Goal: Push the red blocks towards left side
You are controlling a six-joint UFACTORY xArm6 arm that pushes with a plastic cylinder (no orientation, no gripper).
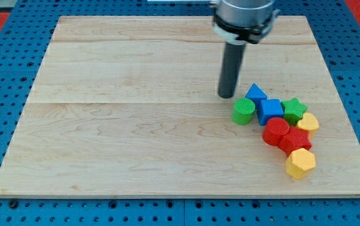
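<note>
Two red blocks lie together at the view's lower right: a round red block (275,131) and a red star-like block (295,141) just right of it. My tip (226,95) rests on the wooden board (136,125), up and left of the cluster, just above the green cylinder (244,112) and left of the blue triangular block (255,94). The tip touches no red block.
A blue cube (270,110), a green star (293,108), a small yellow block (308,122) and a yellow hexagon (301,162) crowd around the red blocks. The board sits on a blue pegboard (4,125).
</note>
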